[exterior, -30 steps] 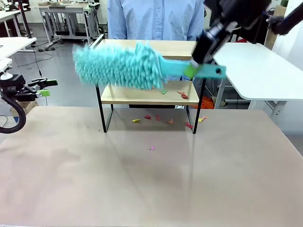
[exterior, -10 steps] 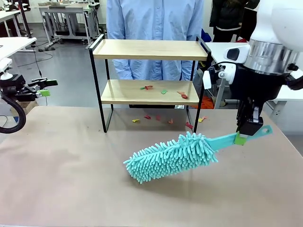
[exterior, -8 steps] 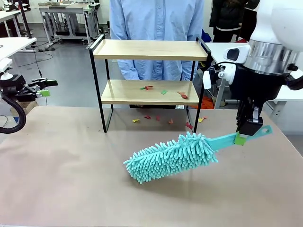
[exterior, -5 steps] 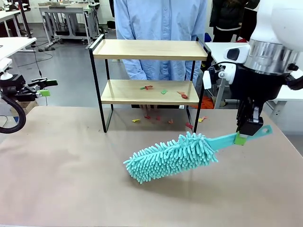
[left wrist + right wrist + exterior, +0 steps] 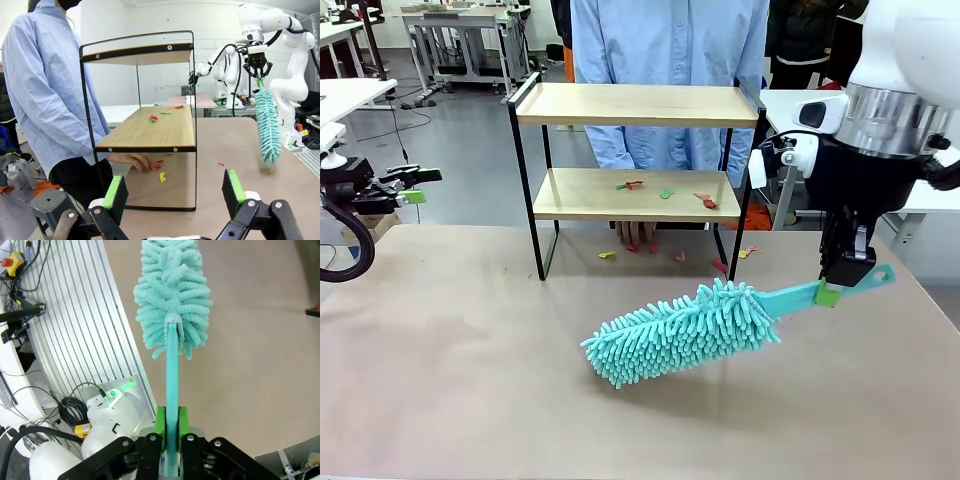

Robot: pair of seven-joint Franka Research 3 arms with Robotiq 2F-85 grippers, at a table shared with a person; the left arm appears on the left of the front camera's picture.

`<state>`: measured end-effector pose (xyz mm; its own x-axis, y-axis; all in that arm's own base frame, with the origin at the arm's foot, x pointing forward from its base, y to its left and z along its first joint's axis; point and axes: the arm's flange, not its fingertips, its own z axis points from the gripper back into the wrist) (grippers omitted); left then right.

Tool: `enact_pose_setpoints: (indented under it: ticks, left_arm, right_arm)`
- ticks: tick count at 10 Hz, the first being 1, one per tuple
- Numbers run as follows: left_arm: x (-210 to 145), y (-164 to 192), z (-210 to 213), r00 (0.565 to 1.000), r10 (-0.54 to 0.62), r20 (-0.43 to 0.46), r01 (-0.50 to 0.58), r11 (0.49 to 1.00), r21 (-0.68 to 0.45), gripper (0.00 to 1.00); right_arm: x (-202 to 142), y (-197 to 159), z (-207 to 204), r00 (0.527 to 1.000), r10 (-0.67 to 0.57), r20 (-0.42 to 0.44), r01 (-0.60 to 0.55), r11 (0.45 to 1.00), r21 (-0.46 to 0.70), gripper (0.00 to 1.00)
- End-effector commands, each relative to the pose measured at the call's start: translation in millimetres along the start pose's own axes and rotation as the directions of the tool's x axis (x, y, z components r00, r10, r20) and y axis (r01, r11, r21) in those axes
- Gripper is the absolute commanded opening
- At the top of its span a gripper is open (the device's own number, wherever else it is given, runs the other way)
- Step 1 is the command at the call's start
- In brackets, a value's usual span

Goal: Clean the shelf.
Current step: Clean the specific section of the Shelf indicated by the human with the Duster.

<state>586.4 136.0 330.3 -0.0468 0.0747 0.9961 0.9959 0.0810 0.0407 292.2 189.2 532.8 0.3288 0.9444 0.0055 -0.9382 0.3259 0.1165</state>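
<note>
**A:** What do we see?

**B:** From the front, our left hand (image 5: 420, 187) hangs at far left, jaws apart. The shelf (image 5: 635, 105) stands near the desk's (image 5: 470, 380) far edge, paper scraps (image 5: 665, 193) on its lower board. Our right hand (image 5: 835, 288) is clamped on a teal duster (image 5: 680, 332).

**A:** And the wrist views?

**B:** The left one shows a person's fingers (image 5: 132, 160) beneath the lower board. The right one shows green pads (image 5: 160, 422) pinching the handle.
</note>
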Motion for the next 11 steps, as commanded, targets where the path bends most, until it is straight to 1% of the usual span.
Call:
enact_pose_setpoints:
  ticks: [1, 11]
  left_arm:
    - [3.7, -2.7, -0.7, 1.000, -0.002, 0.001, 0.002, 1.000, -0.002, 1.00]
    - [3.7, -2.7, -0.7, 1.000, -0.002, 0.001, 0.002, 1.000, -0.002, 1.00]
  right_arm:
    - [1.0, 1.5, 4.9, 1.000, 0.000, 0.007, 0.000, 1.000, 0.005, 0.13]
    - [1.0, 1.5, 4.9, 1.000, 0.000, 0.007, 0.000, 1.000, 0.005, 0.13]
